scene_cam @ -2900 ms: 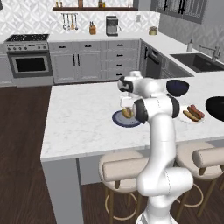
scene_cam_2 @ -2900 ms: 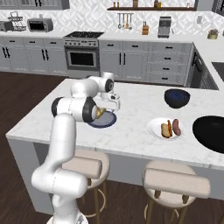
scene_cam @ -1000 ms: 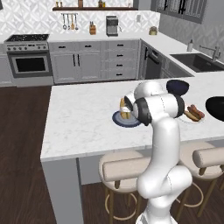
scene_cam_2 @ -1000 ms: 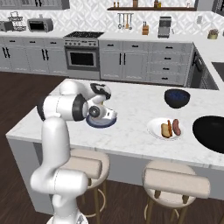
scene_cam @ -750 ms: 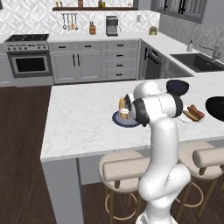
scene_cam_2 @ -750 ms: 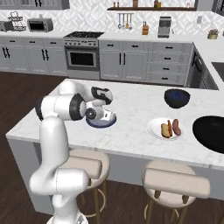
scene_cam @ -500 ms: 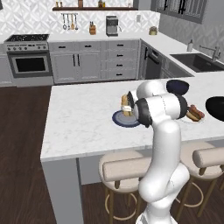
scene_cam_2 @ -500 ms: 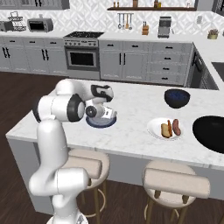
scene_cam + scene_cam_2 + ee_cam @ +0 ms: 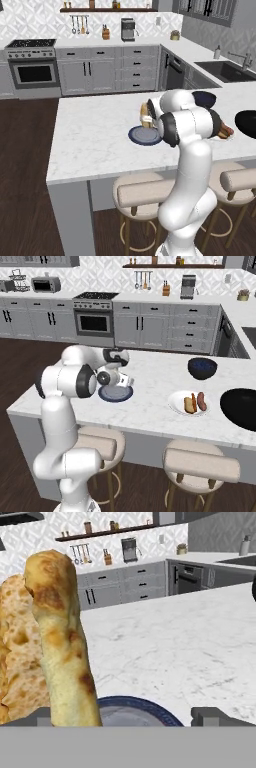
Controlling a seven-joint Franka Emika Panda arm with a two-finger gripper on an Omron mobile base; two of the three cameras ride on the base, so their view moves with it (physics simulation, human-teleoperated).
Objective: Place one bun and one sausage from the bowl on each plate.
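Gripper [image 9: 129, 714] spread wide above the dark blue-grey plate [image 9: 145, 135]; bun [image 9: 42, 637] standing between its tips.

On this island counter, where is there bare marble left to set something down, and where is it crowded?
Free: the wide marble stretch from the dark blue-grey plate out to the counter's far-left corner, and the strip between that plate and the white plate. Crowded: the right end, where the white plate, dark blue bowl and black bowl cluster.
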